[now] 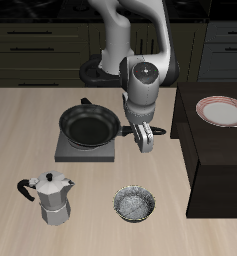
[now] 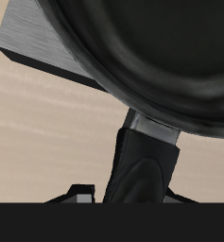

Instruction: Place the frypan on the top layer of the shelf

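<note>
— Frypan (image 1: 88, 126) on the grey burner plate (image 1: 66, 150) at mid-bench, its long black handle (image 1: 140, 130) reaching out toward the shelf (image 1: 216, 160). See it?

— Yes. And the gripper (image 1: 145, 143) hangs tilted right at that handle, hard by the pan's rim.

— Has it got hold of the handle?

— Cannot tell from here. From the front, the fingers hide the handle where they cross it. In the wrist view the handle (image 2: 142, 161) runs straight up between the two finger tips, which show only as small dark shapes on either side of it; the jaws look parted, with the handle between them, but whether they press on it is not clear.

— And the pan (image 2: 146, 52) itself?

— Flat on the plate (image 2: 43, 52), black bowl upward, light wood bench (image 2: 47, 132) beneath.

— What else is out?

— A silvery moka pot (image 1: 54, 198) near the front edge, a small metal bowl (image 1: 135, 204) beside it, and a red-rimmed plate (image 1: 222, 111) lying on the flat top of the dark shelf. Pan and shelf stand apart, the gripper between them.
</note>
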Tool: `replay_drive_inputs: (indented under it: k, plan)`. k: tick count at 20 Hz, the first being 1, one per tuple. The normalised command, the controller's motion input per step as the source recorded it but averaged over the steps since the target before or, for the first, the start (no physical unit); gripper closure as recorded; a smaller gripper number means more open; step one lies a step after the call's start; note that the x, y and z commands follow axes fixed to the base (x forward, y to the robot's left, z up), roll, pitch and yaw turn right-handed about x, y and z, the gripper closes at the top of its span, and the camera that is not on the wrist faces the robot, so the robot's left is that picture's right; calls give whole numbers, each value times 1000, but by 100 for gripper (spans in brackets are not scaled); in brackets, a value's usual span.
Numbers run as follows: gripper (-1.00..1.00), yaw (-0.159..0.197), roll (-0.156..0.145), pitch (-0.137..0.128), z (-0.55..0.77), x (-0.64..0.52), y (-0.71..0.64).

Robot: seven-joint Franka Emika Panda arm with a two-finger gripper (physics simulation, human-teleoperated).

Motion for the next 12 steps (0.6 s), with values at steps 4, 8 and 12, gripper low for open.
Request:
replay_drive_inputs:
  k: [4, 8, 12]
  plan:
    - [100, 1, -5, -9, 39, -13, -10]
    - [100, 27, -18, -25, 106, -12, -8]
    - [100, 45, -21, -47, 153, -28, -68]
